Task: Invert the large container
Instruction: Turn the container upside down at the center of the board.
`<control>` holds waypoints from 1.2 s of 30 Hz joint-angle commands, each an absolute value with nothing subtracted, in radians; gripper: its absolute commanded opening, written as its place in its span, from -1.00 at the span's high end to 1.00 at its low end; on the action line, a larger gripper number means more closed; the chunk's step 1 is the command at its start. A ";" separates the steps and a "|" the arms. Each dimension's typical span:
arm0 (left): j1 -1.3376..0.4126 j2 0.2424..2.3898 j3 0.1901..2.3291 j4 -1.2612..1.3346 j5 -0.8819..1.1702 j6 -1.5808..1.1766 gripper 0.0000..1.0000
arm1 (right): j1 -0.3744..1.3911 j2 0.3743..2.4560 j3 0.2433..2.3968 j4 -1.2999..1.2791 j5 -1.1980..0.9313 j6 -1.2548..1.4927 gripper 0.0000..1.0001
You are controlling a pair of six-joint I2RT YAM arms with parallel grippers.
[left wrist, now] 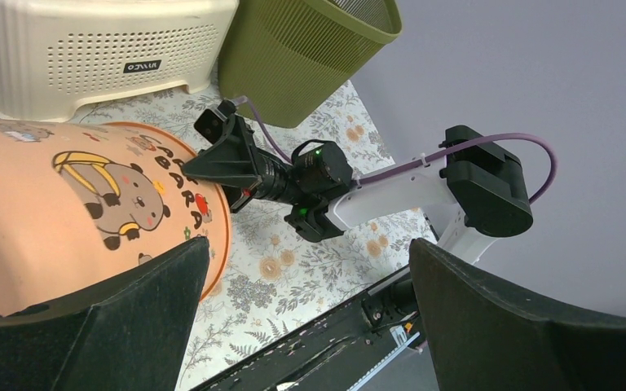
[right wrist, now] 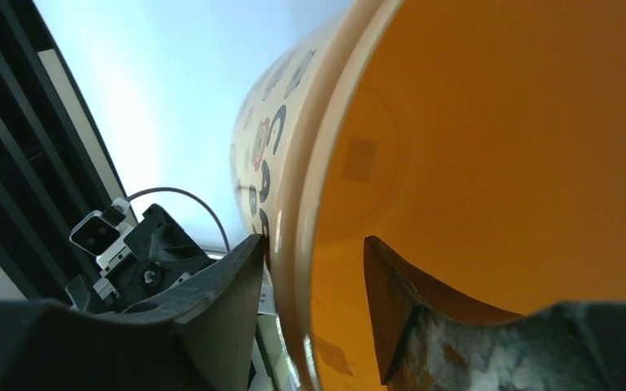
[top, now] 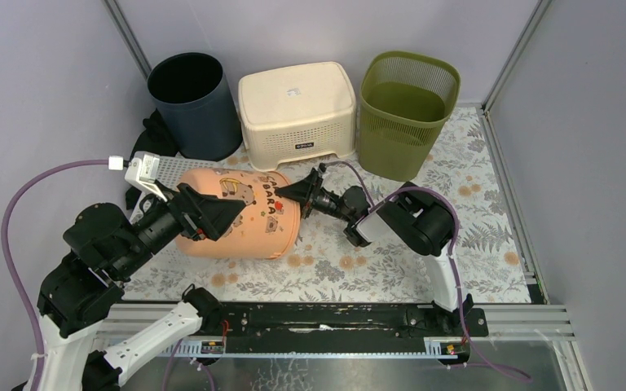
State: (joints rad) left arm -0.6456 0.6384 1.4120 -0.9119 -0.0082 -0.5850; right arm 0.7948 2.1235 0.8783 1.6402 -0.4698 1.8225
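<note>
Back left: dark blue bin [top: 191, 102], upright.

My left gripper [left wrist: 307, 244]: jaws spread wide and holding nothing. Both fingers are well above the peach container [top: 261, 224], clear of its wall.

The container lies on its side on the floral cloth [top: 375, 261], with its mouth to the right. It is just in front of the cream stool [top: 297, 102].

My right gripper [right wrist: 311, 244]: jaws part-open and straddling the container's rim, one finger outside the wall and one inside. There is a gap at the inner finger, so it is not clamped.

Back right: green basket [top: 407, 110], upright.
</note>
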 commanded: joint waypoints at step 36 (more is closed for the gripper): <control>-0.647 0.638 1.373 -0.867 -0.002 -0.583 -1.00 | 0.745 2.125 0.667 1.710 -0.509 1.709 -0.06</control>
State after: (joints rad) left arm -0.6456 0.6384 1.3815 -0.9096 -0.0078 -0.5858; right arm 0.7578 2.1242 0.6758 1.6119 -0.4908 1.7382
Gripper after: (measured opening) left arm 0.998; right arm 0.537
